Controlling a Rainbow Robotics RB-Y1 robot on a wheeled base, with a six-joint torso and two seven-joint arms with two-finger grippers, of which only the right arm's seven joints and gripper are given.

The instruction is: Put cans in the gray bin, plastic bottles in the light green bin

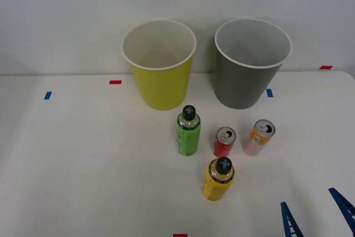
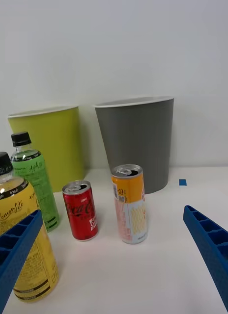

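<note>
On the white tabletop [image 1: 83, 165] I see the light green bin [image 1: 161, 81] standing slightly left of centre, with the gray bin [image 1: 248, 76] just to its right, the two apart. Nearer me, all upright, the green bottle [image 1: 188, 132] stands leftmost, the yellow bottle [image 1: 218, 180] nearest, then the red can [image 1: 224, 142] and the orange-and-pink can [image 1: 259, 137] close beside it. At the near right my right pincer [image 1: 316, 215] hangs wide open, gripping nothing, well short of the cans.
</note>
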